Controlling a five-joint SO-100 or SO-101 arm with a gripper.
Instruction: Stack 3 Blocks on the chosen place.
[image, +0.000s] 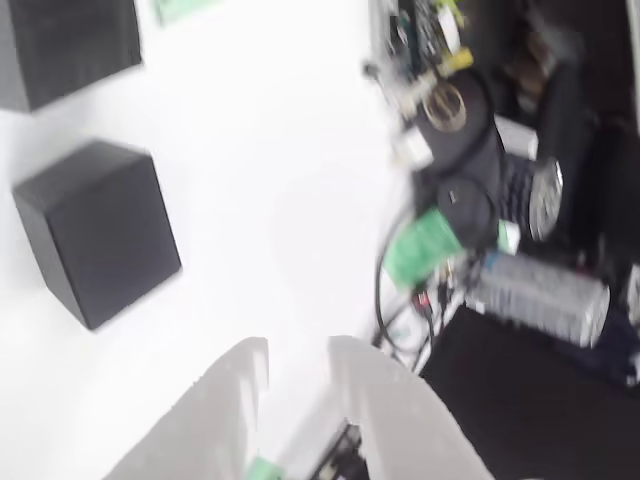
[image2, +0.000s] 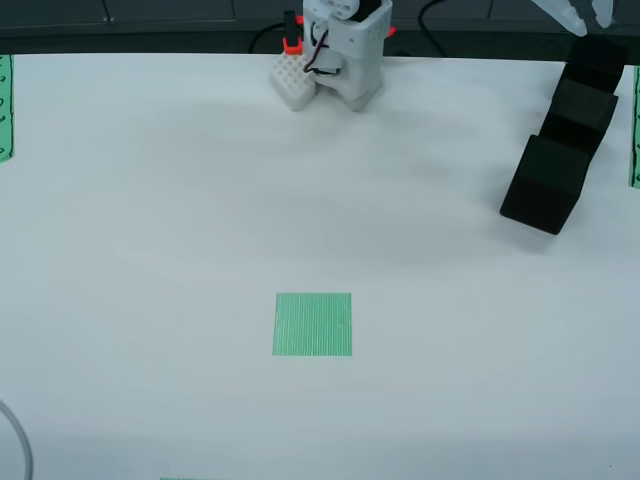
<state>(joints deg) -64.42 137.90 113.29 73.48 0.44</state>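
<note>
Three black blocks lie in a slanted row at the right of the overhead view: the nearest block (image2: 545, 185), the middle one (image2: 585, 100) and the far one (image2: 605, 60), touching one another. The chosen place, a green striped square (image2: 313, 324), lies bare on the white table well to their left. My gripper (image2: 588, 14) hovers over the far end of the row. In the blurred wrist view my gripper (image: 298, 350) is open with nothing between its white fingers (image: 235, 400). One block (image: 95, 230) sits to the left, and another (image: 60, 45) at the top left.
The arm's white base (image2: 345, 50) stands at the table's back edge. Green striped strips run along the left edge (image2: 5, 105) and the right edge (image2: 635, 130). Beyond the table edge, the wrist view shows cables, a roll of tape (image: 445, 100) and a plastic bottle (image: 545, 290).
</note>
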